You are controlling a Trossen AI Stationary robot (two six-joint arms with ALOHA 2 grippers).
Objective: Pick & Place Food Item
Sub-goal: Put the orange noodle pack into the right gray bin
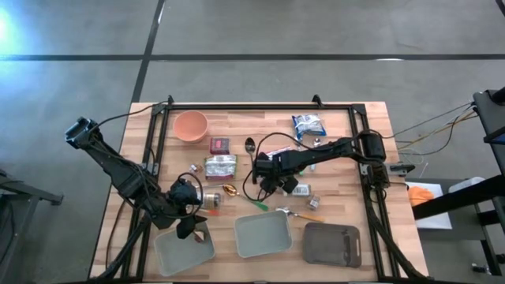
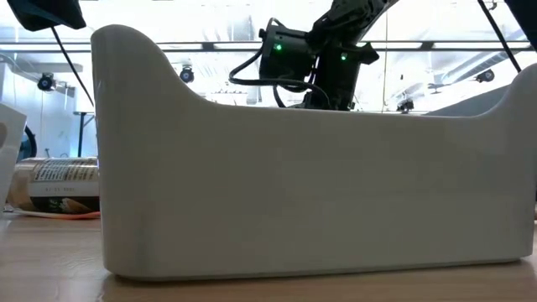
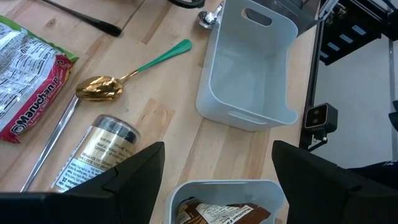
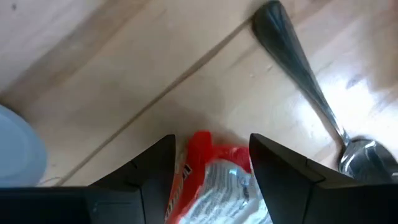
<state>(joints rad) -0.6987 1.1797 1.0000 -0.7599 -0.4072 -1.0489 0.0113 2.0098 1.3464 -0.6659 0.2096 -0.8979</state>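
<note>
A red-and-white food packet (image 4: 214,183) sits between the fingers of my right gripper (image 4: 211,168), which hangs over the middle of the table (image 1: 272,185), pointing steeply down. My left gripper (image 1: 189,225) stands open above the left grey bin (image 1: 170,256). A brown packet (image 3: 217,213) lies in that bin, below the open fingers (image 3: 140,177). An empty grey bin (image 1: 260,235) stands just right of it. My right gripper has the red-and-white packet's upper end (image 4: 205,155) between its two fingers, which come from above, slanting down. The packet fills the gap from finger to finger. Whether its lower part rests on the wood does not show.
A silver spoon (image 4: 298,68) lies beside the right gripper. A gold spoon with a green handle (image 3: 124,78), a can (image 3: 93,155) and a ramen packet (image 3: 25,81) lie left of centre. At the back are a pink bowl (image 1: 190,125), a red box (image 1: 219,144) and a blue-white bag (image 1: 308,124). A grey tray (image 1: 331,243) is near right.
</note>
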